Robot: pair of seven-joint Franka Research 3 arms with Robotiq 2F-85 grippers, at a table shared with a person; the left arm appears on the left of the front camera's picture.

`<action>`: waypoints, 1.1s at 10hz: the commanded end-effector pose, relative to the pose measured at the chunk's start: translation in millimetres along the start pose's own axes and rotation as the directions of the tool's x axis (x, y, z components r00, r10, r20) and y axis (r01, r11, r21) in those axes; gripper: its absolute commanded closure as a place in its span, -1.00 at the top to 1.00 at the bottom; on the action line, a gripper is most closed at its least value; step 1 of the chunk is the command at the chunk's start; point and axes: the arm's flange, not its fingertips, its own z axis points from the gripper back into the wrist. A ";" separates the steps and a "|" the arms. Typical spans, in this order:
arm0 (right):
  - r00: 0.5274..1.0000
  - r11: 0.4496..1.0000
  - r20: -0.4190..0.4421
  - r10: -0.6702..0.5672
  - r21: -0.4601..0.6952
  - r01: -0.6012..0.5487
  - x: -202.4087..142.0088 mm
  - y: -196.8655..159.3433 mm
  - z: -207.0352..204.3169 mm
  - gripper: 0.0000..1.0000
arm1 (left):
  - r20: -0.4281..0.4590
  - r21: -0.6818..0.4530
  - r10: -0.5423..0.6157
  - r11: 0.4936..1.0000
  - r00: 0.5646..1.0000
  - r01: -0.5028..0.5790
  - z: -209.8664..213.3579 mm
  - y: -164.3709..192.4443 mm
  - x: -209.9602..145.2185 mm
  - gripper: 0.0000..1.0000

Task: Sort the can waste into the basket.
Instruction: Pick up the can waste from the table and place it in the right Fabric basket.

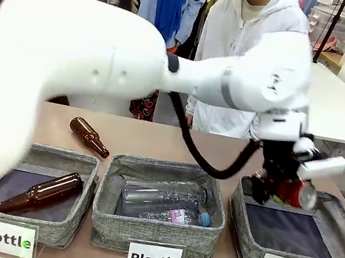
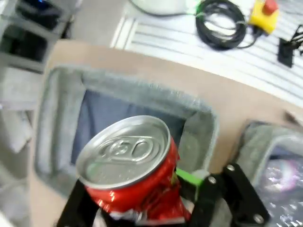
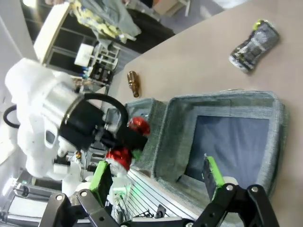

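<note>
We see the red can (image 2: 130,165) crushed at its waist, its silver top and pull tab intact and shiny; the left tool (image 2: 137,194) is clamped on its crumpled body, green pads pressed to either side; it hangs above the far rim of the Can basket (image 1: 246,241), toward the corner nearest the Plastic basket (image 1: 156,229), over the dark base. The black can (image 3: 253,40), dented with green and white markings, lies on the desk (image 1: 144,137) just beyond the Can basket's far side. The right tool (image 3: 156,175) hovers off beyond the Can basket's right side, fingers spread wide with nothing between them.

Beside the Can basket, the Plastic basket holds clear bottles (image 1: 161,197); farther from it the Bottle basket (image 1: 57,225) holds one brown bottle (image 1: 42,192), and another brown bottle (image 1: 90,136) lies on the desk behind that. The left arm's white bulk and a looping black cable (image 1: 206,164) cross in front of much of the far side.

The desk is plain tan; a person in white (image 1: 256,24) stands behind the Can basket.
</note>
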 end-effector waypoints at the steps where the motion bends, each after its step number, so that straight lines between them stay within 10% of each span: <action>1: 1.000 0.995 0.012 -0.009 -0.102 0.010 -7.2 -10.4 48.3 1.00 | -0.093 -0.063 -0.030 0.998 0.995 0.024 -1.3 53.8 11.7 -1.00; 10: 1.000 0.988 0.021 -0.018 -0.152 0.021 -40.1 -21.9 91.2 1.00 | -0.264 0.035 0.084 0.996 0.961 -0.078 11.1 83.8 1.5 -0.90; 11: 1.000 0.988 0.021 -0.018 -0.152 0.021 -40.1 -21.9 91.2 1.00 | -0.263 0.034 0.069 0.998 0.962 -0.062 11.4 82.8 0.8 0.14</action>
